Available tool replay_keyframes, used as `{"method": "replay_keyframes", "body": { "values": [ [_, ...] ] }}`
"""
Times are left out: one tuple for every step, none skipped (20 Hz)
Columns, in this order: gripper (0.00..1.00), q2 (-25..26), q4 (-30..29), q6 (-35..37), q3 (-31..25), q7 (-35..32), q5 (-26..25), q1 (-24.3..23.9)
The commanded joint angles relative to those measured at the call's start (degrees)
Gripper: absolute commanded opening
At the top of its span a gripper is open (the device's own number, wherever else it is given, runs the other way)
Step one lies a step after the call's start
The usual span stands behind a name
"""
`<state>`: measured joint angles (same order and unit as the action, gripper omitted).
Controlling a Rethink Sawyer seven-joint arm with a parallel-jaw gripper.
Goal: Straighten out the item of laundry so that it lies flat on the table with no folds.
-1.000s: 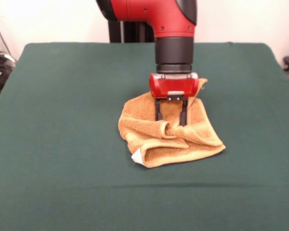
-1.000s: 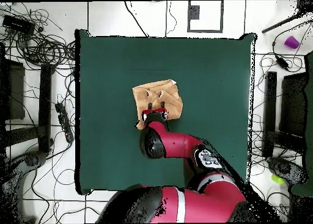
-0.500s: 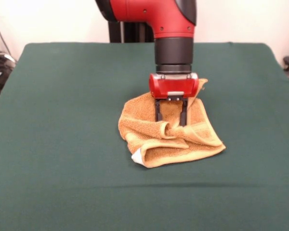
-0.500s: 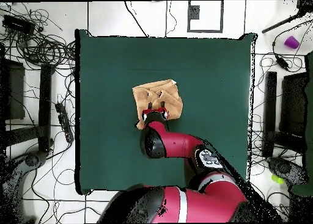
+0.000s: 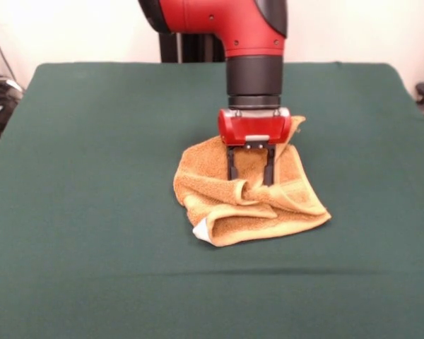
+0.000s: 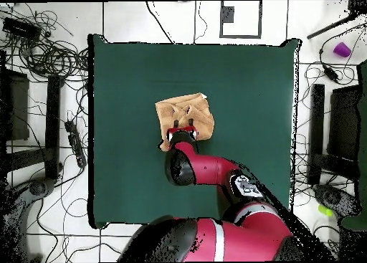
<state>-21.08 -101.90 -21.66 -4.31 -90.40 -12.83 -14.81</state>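
Note:
The golden-orange towel (image 5: 249,192) lies crumpled near the middle of the dark green table (image 5: 92,141), folded over itself with a raised ridge across it. Its small white tag (image 5: 200,230) shows at the near left corner. My gripper (image 5: 250,178) stands tilted on the towel, open, with its two dark fingers (image 5: 231,167) either side of the ridge and their tips pressed into the cloth. In the overhead view the towel (image 6: 195,108) sits left of the table's (image 6: 244,95) centre, with the gripper (image 6: 183,123) on its lower part.
Cables and equipment (image 6: 43,52) lie on the floor around the table. A purple object (image 6: 342,49) sits off the table at the upper right of the overhead view. The red arm (image 6: 208,170) reaches over the table from the base side.

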Motion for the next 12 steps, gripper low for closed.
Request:
{"method": "replay_keyframes", "body": {
  "values": [
    [1.0, 10.01, 5.09, 7.22, -6.84, -9.75, 1.02, -1.76],
    [1.0, 10.03, 5.18, 7.46, -6.68, -9.48, 1.08, -1.66],
    [1.0, 10.04, 5.22, 7.7, -6.63, -9.34, 1.23, -1.58],
    [1.0, 10.09, 5.19, 7.64, -6.83, -9.39, 1.2, -1.76],
    [1.0, 10.1, 5.14, 7.59, -7.07, -9.41, 1.07, -2.01],
    [1.0, 10.06, 5.15, 7.68, -7.16, -9.37, 1.01, -2.13],
    [1.0, 10.04, 5.12, 7.88, -7.22, -9.35, 1.09, -2.2],
    [1.0, 9.93, 5.26, 8.63, -6.49, -9.0, 1.66, -1.49],
    [1.0, 9.88, 5.33, 9.09, -6.14, -8.91, 2.09, -1.13],
    [1.0, 9.88, 5.3, 9.45, -6.4, -8.95, 2.13, -1.36],
    [1.0, 9.88, 5.32, 9.48, -6.31, -8.94, 2.21, -1.29],
    [1.0, 9.84, 5.33, 9.63, -6.14, -8.89, 2.35, -1.12]
  ]
}}
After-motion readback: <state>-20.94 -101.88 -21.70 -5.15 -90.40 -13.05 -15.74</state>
